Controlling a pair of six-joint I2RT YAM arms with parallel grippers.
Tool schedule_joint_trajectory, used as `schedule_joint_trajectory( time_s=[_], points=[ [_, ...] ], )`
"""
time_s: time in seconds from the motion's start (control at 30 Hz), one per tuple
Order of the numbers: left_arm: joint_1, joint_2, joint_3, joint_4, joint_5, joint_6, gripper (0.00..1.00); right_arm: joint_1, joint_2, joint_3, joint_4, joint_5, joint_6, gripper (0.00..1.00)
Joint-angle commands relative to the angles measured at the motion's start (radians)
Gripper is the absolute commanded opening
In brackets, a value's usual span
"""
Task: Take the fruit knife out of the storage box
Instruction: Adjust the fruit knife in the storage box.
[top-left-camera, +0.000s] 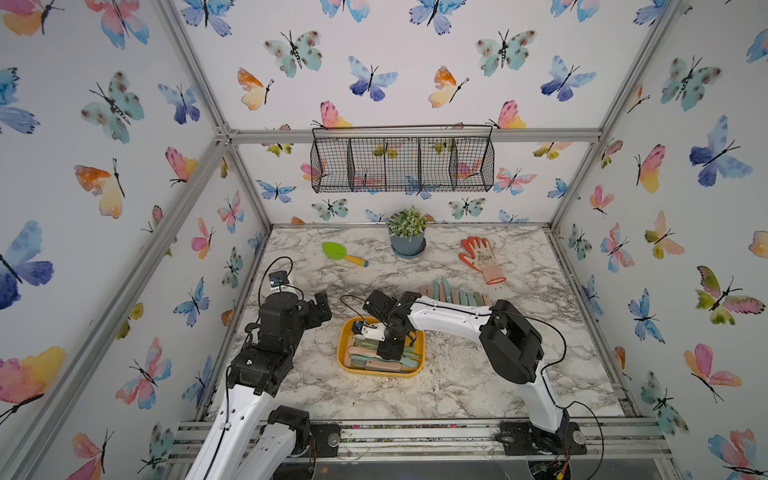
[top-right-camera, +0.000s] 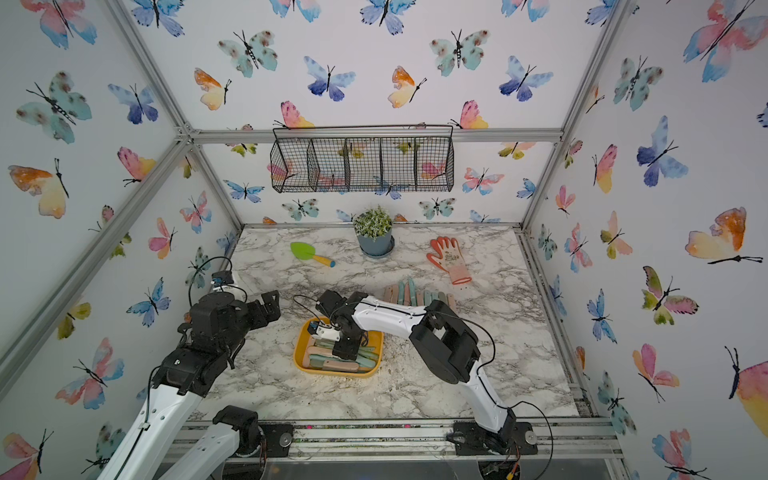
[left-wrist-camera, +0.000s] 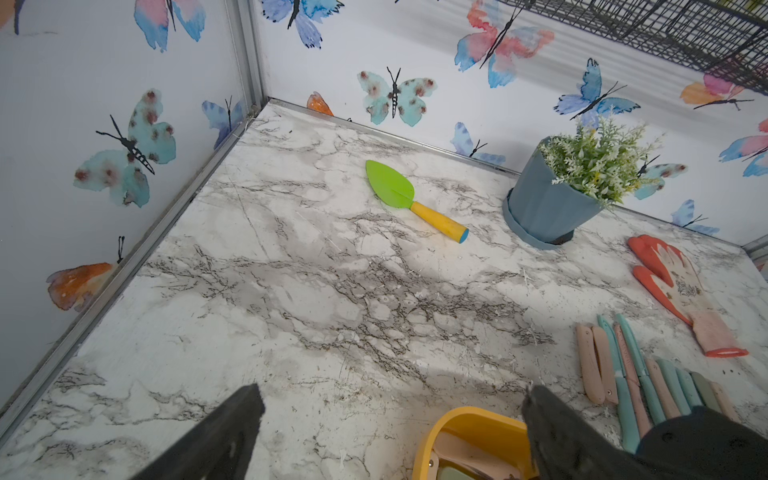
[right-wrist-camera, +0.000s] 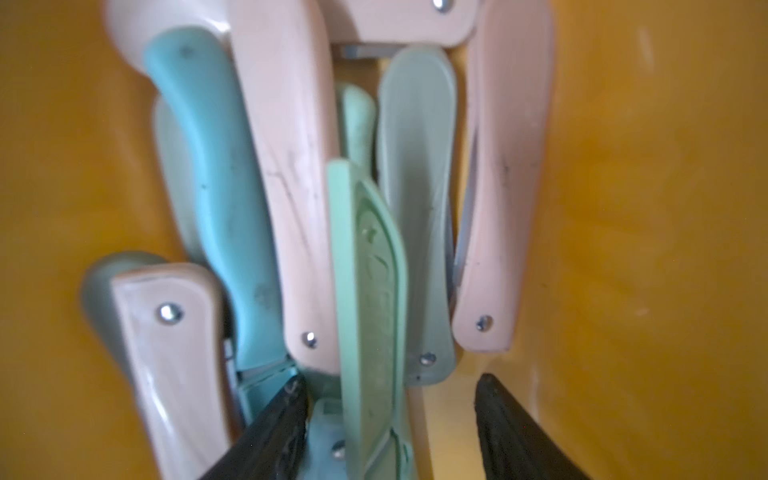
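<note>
as the right arm reached down into the storage box (top-left-camera: 376, 373), the right fingers (right-wrist-camera: 270, 432) sat low inside it, spread apart and gripping nothing. the box stood on the counter (top-left-camera: 457, 386) between the two arms, near the front. it held a loose pile of folded fruit knives (top-left-camera: 374, 361) in pink, blue and pale green, lying mostly lengthwise and overlapping.

in the right wrist view one green knife (right-wrist-camera: 365, 291) was tipped up on its edge on top of the others, running straight into the gap between the two fingers. one finger was close to it and the other clearly off to the side, above bare box floor. looked like the target: it stuck up proud of the pile, so it offered two flat sides to squeeze without dragging the neighbours. the wide spread fit a straddle before closing. risk, as a guess: the closer finger was over a blue knife too and might catch it.

left fingers (left-wrist-camera: 224, 436) were also open and empty, hanging above the counter just beside the box, probably parked out of the way. a row of knives (top-left-camera: 455, 295) lay side by side on the counter behind the box, so the job looked partly done, with plenty left inside.
</note>
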Motion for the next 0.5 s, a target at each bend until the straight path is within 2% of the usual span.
schedule_joint_trajectory(
  time_s=[0.0, 0.47],
  points=[
    [0.005, -0.011, 0.013, 0.0, -0.003, -0.003, 0.98, 0.006, 0.033, -0.023, 0.01, 0.134, 0.049, 0.65],
    [0.005, -0.009, 0.013, 0.002, 0.002, -0.003, 0.98, 0.016, -0.108, -0.095, 0.153, 0.274, 0.095, 0.58]
  ],
)
